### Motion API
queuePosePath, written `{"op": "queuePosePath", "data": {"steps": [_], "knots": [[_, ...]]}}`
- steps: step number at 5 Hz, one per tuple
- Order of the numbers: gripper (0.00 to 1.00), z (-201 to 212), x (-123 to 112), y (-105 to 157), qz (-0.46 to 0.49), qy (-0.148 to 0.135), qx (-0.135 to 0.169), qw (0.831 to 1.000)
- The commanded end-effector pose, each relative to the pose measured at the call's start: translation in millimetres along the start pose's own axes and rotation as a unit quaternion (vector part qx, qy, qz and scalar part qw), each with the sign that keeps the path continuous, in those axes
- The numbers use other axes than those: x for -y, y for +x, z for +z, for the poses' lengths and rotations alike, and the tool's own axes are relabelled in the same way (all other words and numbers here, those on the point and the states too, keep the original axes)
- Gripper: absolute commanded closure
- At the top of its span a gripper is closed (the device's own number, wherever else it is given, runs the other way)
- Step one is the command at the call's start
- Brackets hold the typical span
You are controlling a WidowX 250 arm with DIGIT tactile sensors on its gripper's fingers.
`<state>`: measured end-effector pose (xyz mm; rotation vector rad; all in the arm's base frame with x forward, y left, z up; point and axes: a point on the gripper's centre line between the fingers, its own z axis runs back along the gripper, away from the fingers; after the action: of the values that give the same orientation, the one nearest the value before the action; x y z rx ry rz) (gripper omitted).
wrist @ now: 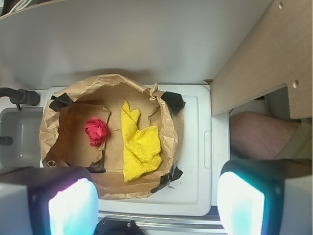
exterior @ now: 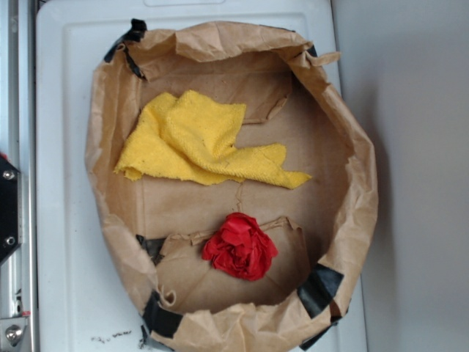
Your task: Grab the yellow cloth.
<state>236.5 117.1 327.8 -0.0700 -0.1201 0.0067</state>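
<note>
While the tool [wrist: 156, 205] hangs high above the scene with its 2 pale fingers [wrist: 73, 208] spread wide apart and nothing between them, the bright yellow terry cloth [wrist: 139, 147] lies below and slightly ahead of it, a little left of the gap's centre in the wrist view. It rests on the floor of a crumpled brown paper basin patched with black tape [exterior: 99, 147], which sits on a white plastic tray [exterior: 62, 88]. In the wrist view the cloth's long axis runs away from the tool, pointed corner farthest. A small red rose-like fabric wad [wrist: 96, 131] lies apart from it, nearer the basin's left wall in that view. By my judgement, the descent needs only a small forward shift; the raised paper walls bound the room, and the cloth's right edge lies close to one.
</note>
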Motion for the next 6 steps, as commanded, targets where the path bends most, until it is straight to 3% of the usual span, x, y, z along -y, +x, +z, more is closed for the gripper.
{"op": "queuePosePath", "data": {"steps": [1, 3, 5, 6], "knots": [[0.0, 18, 1, -6, -0.007, 0.016, 0.03, 0.999], [0.0, -36, 31, -12, -0.023, 0.058, 0.003, 0.998], [0.0, -83, 32, -11, -0.015, 0.094, -0.006, 0.995], [0.0, -108, 26, -8, -0.025, 0.08, -0.01, 0.996]]}}
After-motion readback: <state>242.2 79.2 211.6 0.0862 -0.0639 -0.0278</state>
